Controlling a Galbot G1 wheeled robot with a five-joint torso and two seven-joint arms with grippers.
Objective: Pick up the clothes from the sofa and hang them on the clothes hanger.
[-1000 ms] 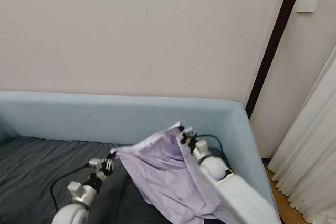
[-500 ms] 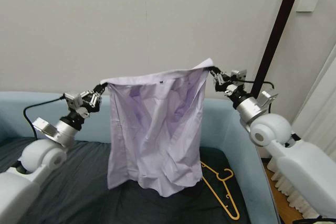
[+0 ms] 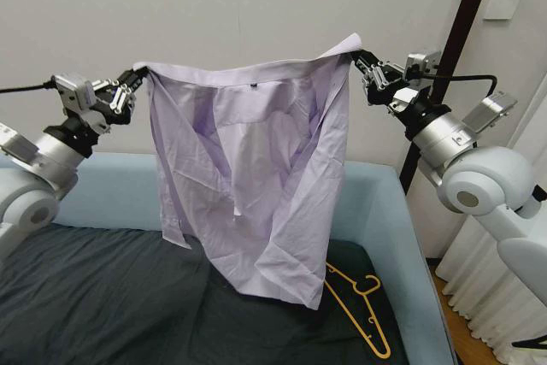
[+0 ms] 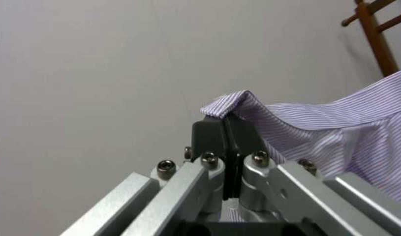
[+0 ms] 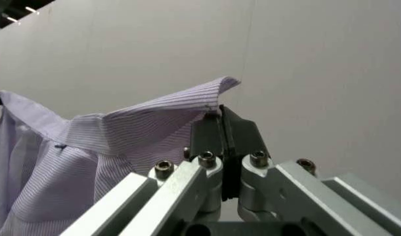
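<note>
A lilac striped shirt [image 3: 248,168] hangs spread in the air above the sofa [image 3: 367,203], held by its two collar corners. My left gripper [image 3: 137,85] is shut on the left corner [image 4: 230,105], high at the left. On the right, my right gripper [image 3: 357,61] is shut on the other corner [image 5: 210,96] at about the same height. The shirt's hem dangles just above the dark seat cover [image 3: 94,297]. A yellow clothes hanger [image 3: 363,309] lies on the seat under the shirt's right side.
The light blue sofa backrest runs behind the shirt, with its right arm near a dark wooden post [image 3: 449,57]. A wooden rack [image 4: 377,34] appears past the shirt in the left wrist view. White curtains [image 3: 504,279] hang at the far right. A plain wall lies behind.
Both arms have risen and spread wider, lifting the shirt off the seat and stretching it out. The hanger became visible once the shirt came up.
</note>
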